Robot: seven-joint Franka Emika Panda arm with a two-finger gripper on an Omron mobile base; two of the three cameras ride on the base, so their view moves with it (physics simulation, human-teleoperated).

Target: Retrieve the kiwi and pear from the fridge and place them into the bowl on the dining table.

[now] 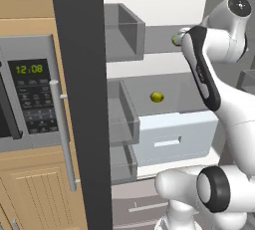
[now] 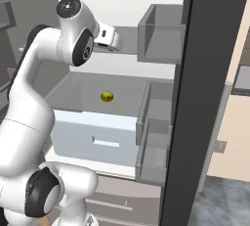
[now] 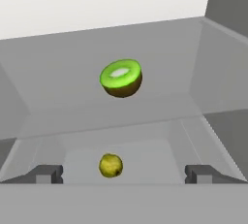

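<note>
The fridge (image 1: 77,99) stands open, white inside. A halved green kiwi (image 3: 121,77) lies on an upper clear shelf, straight ahead of my gripper (image 3: 123,174), whose fingers (image 3: 46,173) stand wide apart with nothing between them. From the left base view the kiwi (image 1: 175,40) peeks out beside my wrist. A small yellow-green pear (image 1: 157,96) sits on the shelf below, above the pale drawer (image 1: 174,139), and shows too as the pear (image 2: 107,96) and, seen through the clear shelf, the pear (image 3: 111,165). The bowl and the dining table are out of view.
Grey door bins (image 1: 122,30) line the left door, others (image 2: 161,34) the right. The black door edge (image 2: 195,98) stands close on the right. A built-in microwave (image 1: 30,94) with a green clock sits in wood cabinets left of the fridge.
</note>
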